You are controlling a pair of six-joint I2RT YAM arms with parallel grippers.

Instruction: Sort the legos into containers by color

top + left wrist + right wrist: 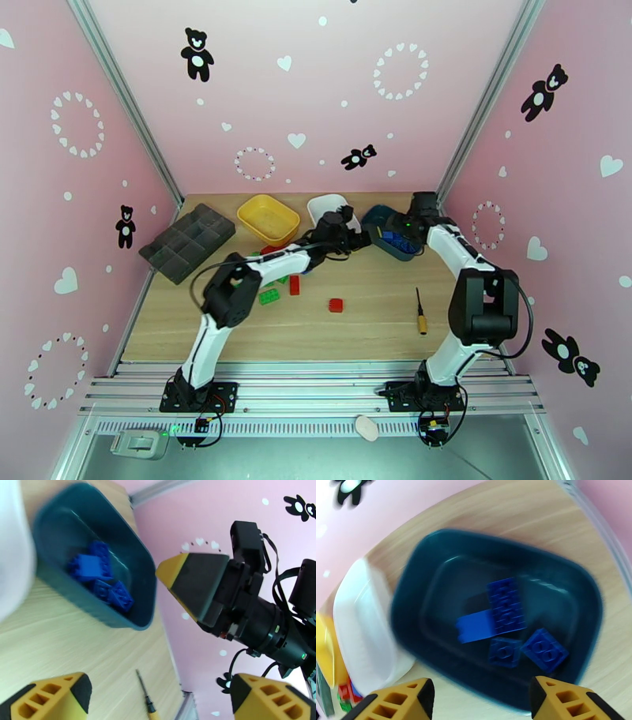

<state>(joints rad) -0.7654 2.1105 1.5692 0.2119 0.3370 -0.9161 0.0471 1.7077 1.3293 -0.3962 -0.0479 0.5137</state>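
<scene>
The dark teal tray [378, 215] stands at the back right and holds several blue legos [507, 606]; one of them looks smeared. My right gripper [482, 705] hovers open and empty over this tray [434, 578], and from above the right gripper [401, 229] is at the tray's right part. My left gripper [158, 707], also open and empty, is just left of the teal tray [134, 610], between it and the white tray [322, 205]. The yellow tray [268, 217] is further left. Red legos [336, 305] and green legos [268, 296] lie on the table under the left arm.
A dark grey organizer [188, 241] sits at the back left. A yellow-handled screwdriver [421, 312] lies on the table's right side. In the left wrist view the right gripper's fingers [189, 582] hang close, just beyond the teal tray.
</scene>
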